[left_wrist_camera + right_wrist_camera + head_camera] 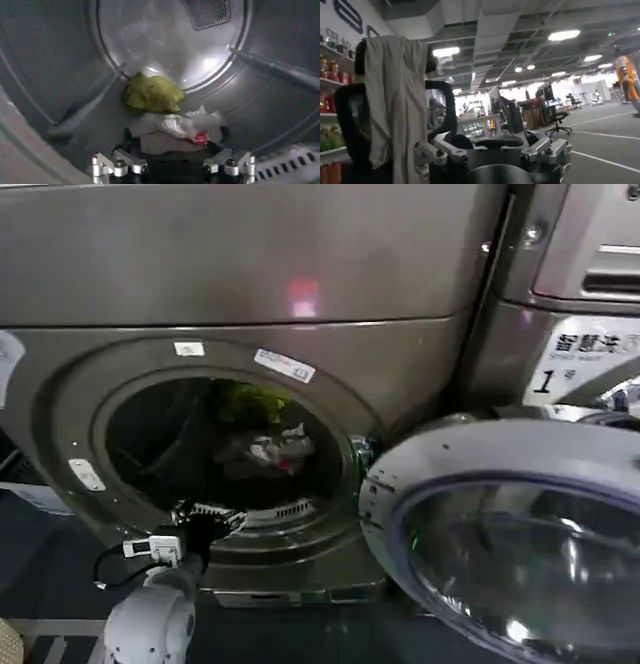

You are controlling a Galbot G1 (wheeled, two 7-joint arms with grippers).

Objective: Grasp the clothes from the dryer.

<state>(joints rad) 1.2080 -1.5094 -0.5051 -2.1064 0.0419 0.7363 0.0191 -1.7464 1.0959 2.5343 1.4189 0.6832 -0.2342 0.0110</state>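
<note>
The left end effector (205, 519) sits at the lower lip of the dryer's (250, 274) round port, its arm rising from below in the head view. In the left wrist view its two fingers (117, 164) stand spread wide apart with nothing between them, pointed into the drum toward the clothes (165, 112).

The clothes lie in a small heap on the drum floor toward the back, near the bright rear wall. The yellow-green garment (152, 93) is bunched at the far side of the heap. The white garment with red print (175, 126) lies crumpled on the near side, touching the yellow-green one. From the head view the same heap (262, 434) shows through the port, deep inside and clear of the rim.

The dryer door (510, 534) hangs swung open to the right of the port, so access is already made. The reach has begun, but the released end effector is apart from the fabric: no contact, no grasp, nothing lifted. I judge the task to be in its early approach. What remains is to push further in, close on the cloth, and draw it out through the port.

The right end effector (495, 155) is parked away from the machine, facing an open room, its fingers apart and empty.
</note>
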